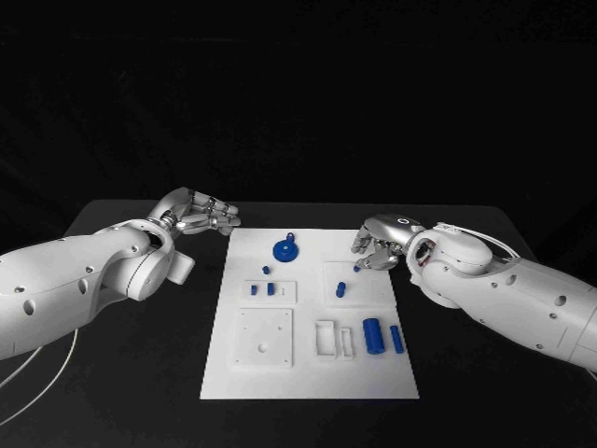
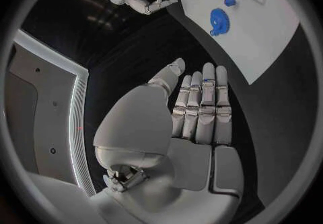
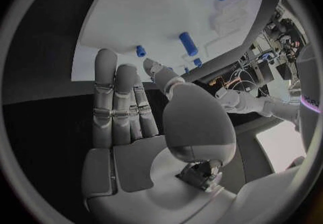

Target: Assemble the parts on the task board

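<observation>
The white task board (image 1: 312, 378) lies in the middle of the black table. On it I see a blue gear (image 1: 285, 249) at the far end, two small blue pegs (image 1: 262, 289), a blue block (image 1: 340, 288), a thick blue cylinder (image 1: 373, 336) and a thin blue pin (image 1: 396, 339). My left hand (image 1: 201, 213) hovers over the table beside the board's far left corner, fingers straight and holding nothing (image 2: 198, 105). My right hand (image 1: 383, 238) hangs over the board's far right edge, fingers bent downward and empty (image 3: 124, 100). A small blue piece (image 1: 362, 266) sits just below its fingertips.
White raised fixtures sit on the board: a square plate (image 1: 265, 338) at the near left, a slotted block (image 1: 335, 338) beside the cylinder, and a holder (image 1: 339, 278) under the blue block. Cables (image 1: 30, 373) trail on the table at the near left.
</observation>
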